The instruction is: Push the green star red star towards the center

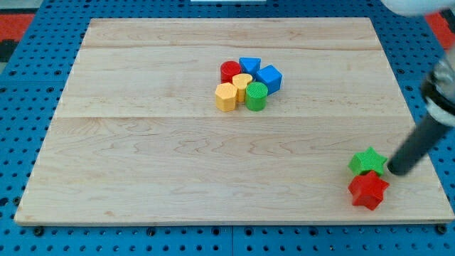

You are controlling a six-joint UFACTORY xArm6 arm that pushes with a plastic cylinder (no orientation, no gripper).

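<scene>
My tip [392, 171] is sitting low at the view's right, right against the green star [367, 162], at about its 3 o'clock; whether it is actually touching I cannot tell for sure. There are no jaws on this arm, only the straight dark rod [419, 142], which is slanting up toward 1 o'clock and blurring as it is leaving the view's right edge.

The red star [368, 190] is lying just at 6 o'clock of the green star, the two touching or nearly so, both near the lower right corner of the wooden worktop [178, 163].

Well apart from them, toward 10 o'clock and above the worktop's middle, a tight cluster is sitting together: a red cylinder [230, 70] and a blue triangle-like block [249, 65] at the top, a blue cube [269, 77] to the right, a yellow heart [242, 83] in the middle, a yellow hexagon-like block [226, 97] at the lower left, and a green cylinder [257, 96] at the lower right.
</scene>
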